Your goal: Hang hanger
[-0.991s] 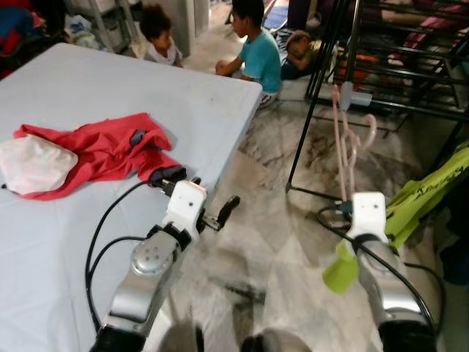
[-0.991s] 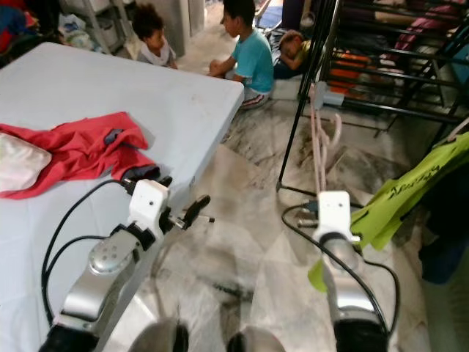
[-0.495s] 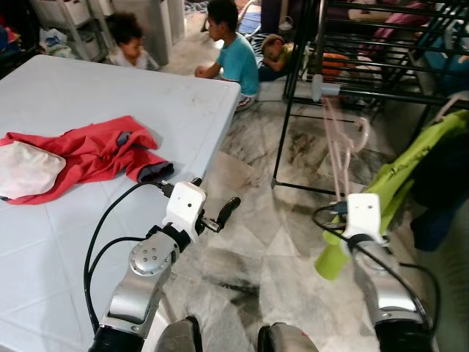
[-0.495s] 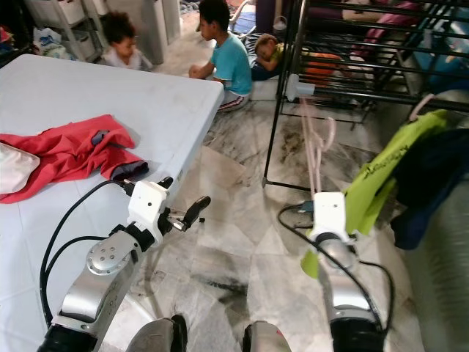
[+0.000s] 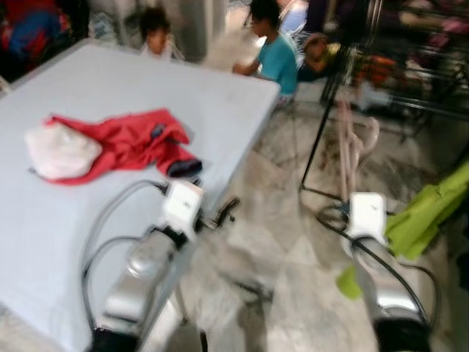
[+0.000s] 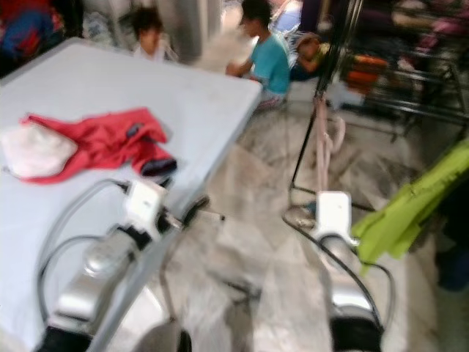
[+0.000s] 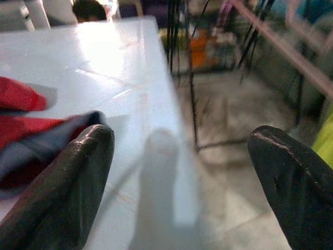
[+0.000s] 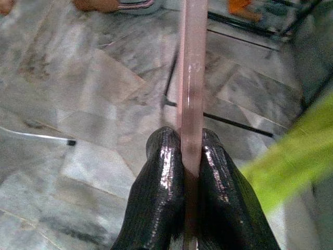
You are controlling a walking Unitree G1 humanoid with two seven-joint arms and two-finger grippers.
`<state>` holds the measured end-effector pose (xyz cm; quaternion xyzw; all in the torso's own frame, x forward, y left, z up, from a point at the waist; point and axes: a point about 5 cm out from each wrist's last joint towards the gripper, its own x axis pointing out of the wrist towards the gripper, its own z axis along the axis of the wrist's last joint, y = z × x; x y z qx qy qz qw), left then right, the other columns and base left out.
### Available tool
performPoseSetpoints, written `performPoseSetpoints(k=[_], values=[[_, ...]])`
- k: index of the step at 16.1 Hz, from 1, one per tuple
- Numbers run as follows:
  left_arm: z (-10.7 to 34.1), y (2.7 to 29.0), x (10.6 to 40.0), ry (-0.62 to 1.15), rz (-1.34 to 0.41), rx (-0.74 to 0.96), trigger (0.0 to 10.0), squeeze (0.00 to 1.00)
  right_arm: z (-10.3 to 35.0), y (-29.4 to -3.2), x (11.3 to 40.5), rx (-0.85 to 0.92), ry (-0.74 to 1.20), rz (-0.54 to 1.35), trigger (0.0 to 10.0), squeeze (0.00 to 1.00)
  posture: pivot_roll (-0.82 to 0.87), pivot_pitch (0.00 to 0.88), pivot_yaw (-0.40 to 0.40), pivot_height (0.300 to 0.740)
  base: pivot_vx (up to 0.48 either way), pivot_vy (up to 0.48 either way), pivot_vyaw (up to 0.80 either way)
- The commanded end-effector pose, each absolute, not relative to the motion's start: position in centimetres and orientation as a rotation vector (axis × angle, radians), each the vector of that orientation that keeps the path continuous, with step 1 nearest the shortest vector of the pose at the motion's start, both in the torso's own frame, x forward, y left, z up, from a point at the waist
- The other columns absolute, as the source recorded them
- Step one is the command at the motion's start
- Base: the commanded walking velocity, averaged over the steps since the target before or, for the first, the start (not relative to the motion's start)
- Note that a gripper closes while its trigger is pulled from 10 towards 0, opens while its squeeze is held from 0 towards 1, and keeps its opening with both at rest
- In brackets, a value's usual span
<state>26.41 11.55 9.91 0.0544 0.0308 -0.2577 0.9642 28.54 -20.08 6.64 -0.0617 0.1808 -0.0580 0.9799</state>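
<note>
A pink hanger (image 5: 344, 150) stands upright before me, its hook (image 5: 370, 132) pointing right. My right gripper (image 8: 191, 143) is shut on the hanger's (image 8: 191, 62) straight bar, in front of my right wrist (image 5: 366, 214). A black clothes rack (image 5: 328, 103) stands just behind the hanger, over the marble floor. My left gripper (image 7: 182, 156) is open with nothing between its fingers (image 7: 67, 182), held over the table's near right edge (image 5: 229, 207). Both eye views are blurred.
A white table (image 5: 88, 220) on my left holds a red garment (image 5: 124, 139) and a white cloth (image 5: 62, 150). A lime-green garment (image 5: 425, 213) hangs at the right by my arm. People (image 5: 275, 51) sit on the floor beyond the table.
The whole picture has swung and blurred, so my head has moved, with more of the table now in view. The right gripper still holds the hanger; the left stays open.
</note>
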Motion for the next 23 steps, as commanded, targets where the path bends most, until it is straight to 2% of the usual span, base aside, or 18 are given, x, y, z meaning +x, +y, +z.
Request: performPoseSetpoints(k=[1,3,10,14,17,23], values=[[10.4,10.5,26.4,0.041,-0.552,0.097,10.0,0.00,6.2,-21.3,27.9,-0.135,0.384,-0.156,10.0,0.00,-0.04,0.071,0.014,0.740,0.480,0.000,0.00],[10.2,10.4,26.3,0.049,-0.555,0.103,10.0,0.00,6.0,-21.5,27.8,-0.120,0.399,-0.183,10.0,0.00,-0.04,0.071,0.014,0.740,0.405,0.000,0.00],[10.1,10.1,26.2,0.052,-0.546,0.096,10.0,0.00,5.8,-21.7,27.7,-0.106,0.416,-0.198,10.0,0.00,-0.04,0.077,0.013,0.740,0.000,0.000,0.00],[10.3,10.3,26.3,0.051,-0.545,0.088,10.0,0.00,5.5,-21.5,27.5,-0.083,0.437,-0.201,10.0,0.00,-0.04,0.080,0.013,0.740,0.000,0.000,-0.74],[10.3,10.3,26.4,0.055,-0.550,0.072,10.0,0.00,4.9,-21.2,27.5,-0.058,0.498,-0.175,10.0,0.00,-0.04,0.080,0.011,0.740,0.000,0.000,0.00],[10.4,10.3,26.2,0.049,-0.544,0.080,10.0,0.00,7.4,-20.4,31.2,-0.123,0.400,-0.092,10.0,0.00,-0.02,0.093,0.003,0.740,0.000,0.000,0.00]])
